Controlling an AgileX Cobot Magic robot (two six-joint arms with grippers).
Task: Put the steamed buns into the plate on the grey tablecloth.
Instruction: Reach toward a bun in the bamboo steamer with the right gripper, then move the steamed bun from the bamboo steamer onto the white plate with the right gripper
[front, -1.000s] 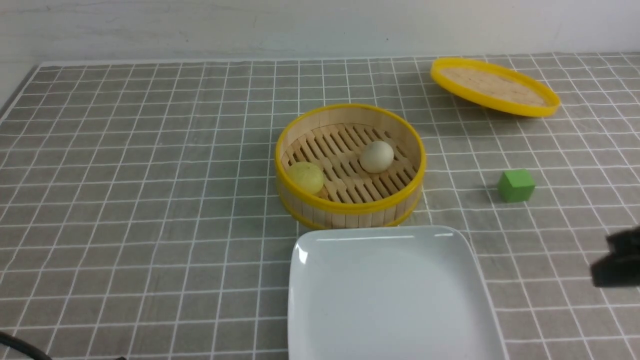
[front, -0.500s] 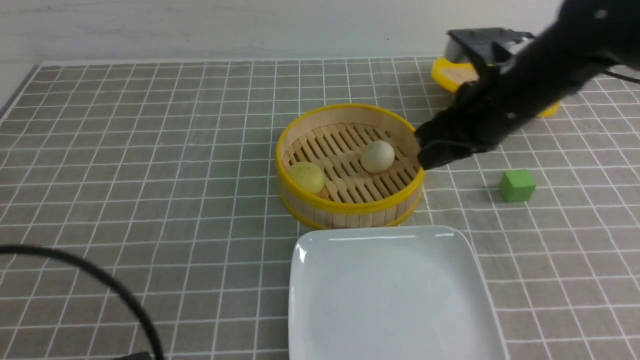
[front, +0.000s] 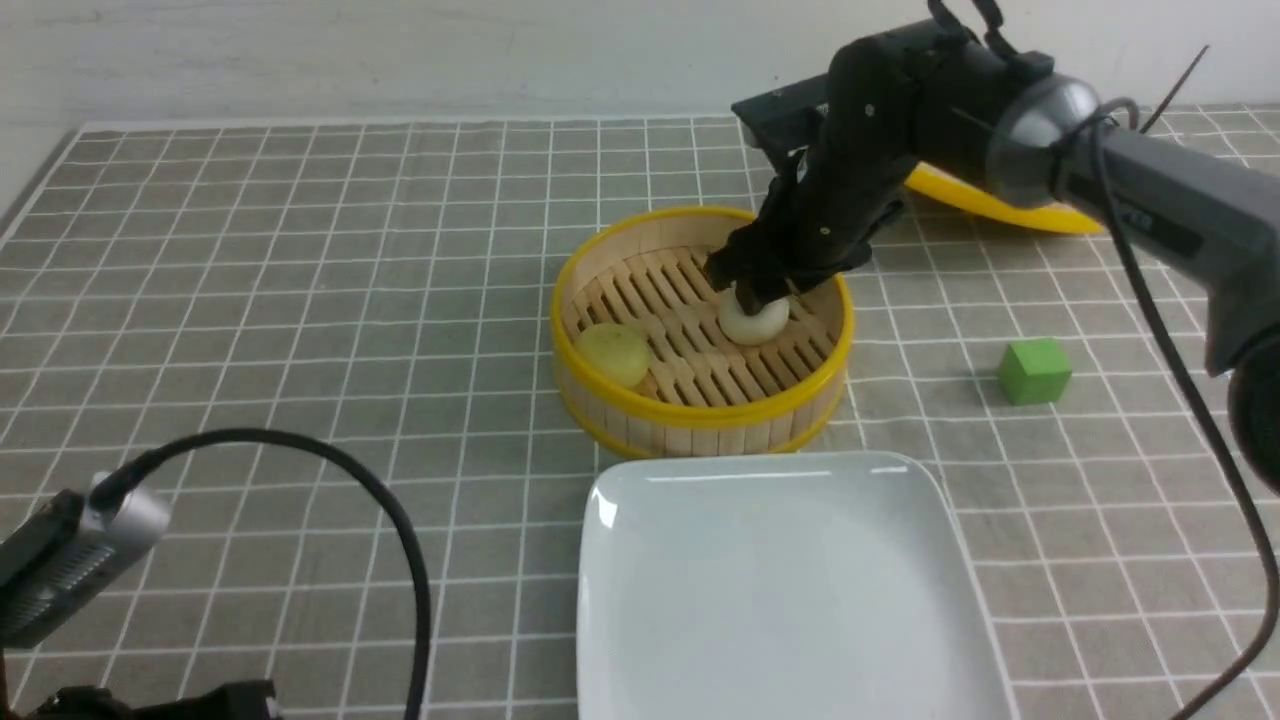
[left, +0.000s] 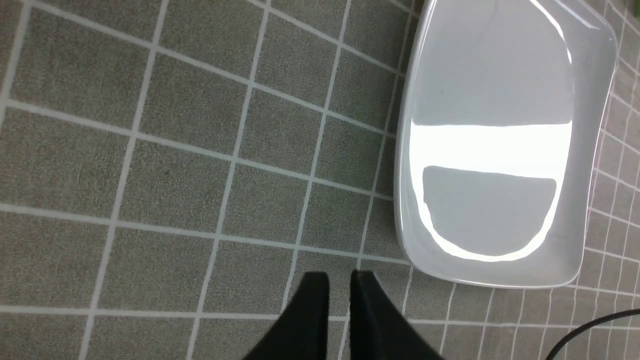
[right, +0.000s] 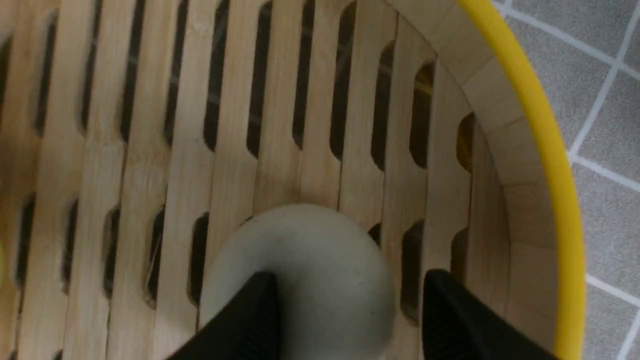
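Note:
Two steamed buns lie in a bamboo steamer basket (front: 700, 410): a cream-white bun (front: 755, 318) (right: 320, 270) on its right side and a pale yellow bun (front: 612, 353) on its left. My right gripper (front: 752, 290) (right: 350, 275) reaches down into the basket, open. Its fingers (right: 465, 325) stand on either side of the white bun and are closing on it. The white square plate (front: 940, 520) (left: 560, 270) sits empty on the grey tablecloth (front: 300, 300), just in front of the basket. Beside the plate's edge, low over the cloth, my left gripper (left: 340, 274) has a narrow gap between its fingers and holds nothing.
A green cube (front: 1033, 370) sits right of the basket. The yellow-rimmed lid (front: 1000, 205) lies at the back right, partly hidden by my right arm. My left arm's wrist and its black cable (front: 380, 500) show at the lower left.
My right arm swung in from the right edge, came down over the white bun and opened its jaws. My left arm turned further into view at the lower left and its fingers parted slightly.

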